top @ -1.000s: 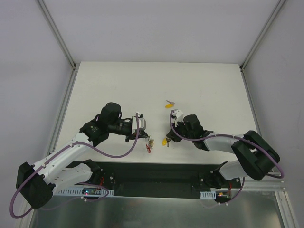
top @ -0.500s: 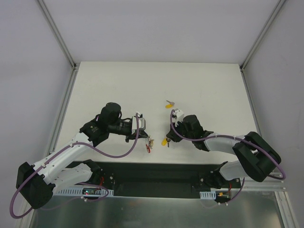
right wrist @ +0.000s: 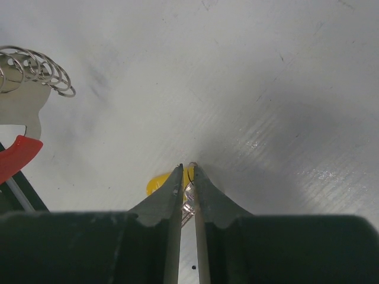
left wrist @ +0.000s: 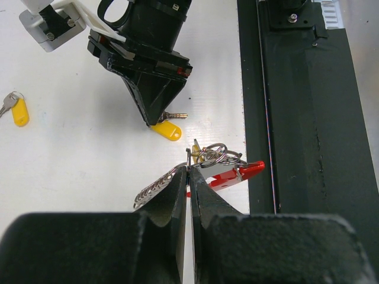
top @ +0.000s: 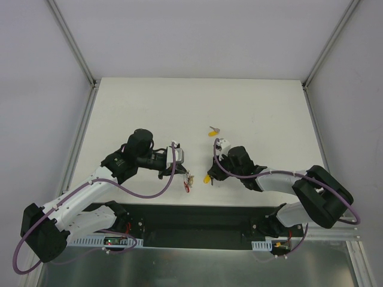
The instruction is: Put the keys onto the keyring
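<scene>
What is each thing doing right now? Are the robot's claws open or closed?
Left gripper: shut on the red-looped keyring with a grey chain strap.
Right gripper: shut on a tiny silver key with a yellow head.
Keyring: hanging above the white table, pinched.
Other yellow-headed key: lying loose, untouched.

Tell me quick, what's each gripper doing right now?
Left gripper: closed, pinching the keyring at its fingertips.
Right gripper: closed on a yellow-headed key.
</scene>
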